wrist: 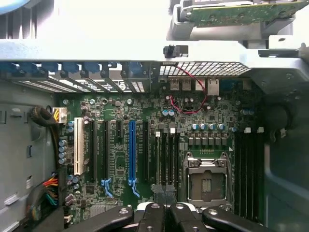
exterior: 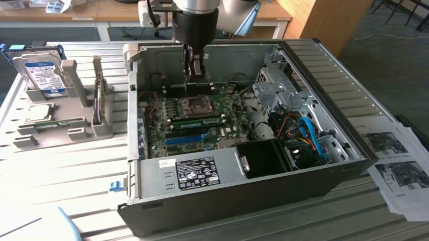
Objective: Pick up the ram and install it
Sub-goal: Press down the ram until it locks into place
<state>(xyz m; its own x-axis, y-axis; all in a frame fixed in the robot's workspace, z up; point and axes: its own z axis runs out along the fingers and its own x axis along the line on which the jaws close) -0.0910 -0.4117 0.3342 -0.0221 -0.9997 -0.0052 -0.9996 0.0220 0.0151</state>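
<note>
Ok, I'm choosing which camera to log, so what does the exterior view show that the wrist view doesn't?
Exterior view adds: the whole open case, the hard drive standing in a grey holder, and printed sheets at that view's right. Wrist view adds: the white slot, the red wire loop and the rear vent grille. Shared: the motherboard, CPU socket, blue slot and the gripper over the board.
</note>
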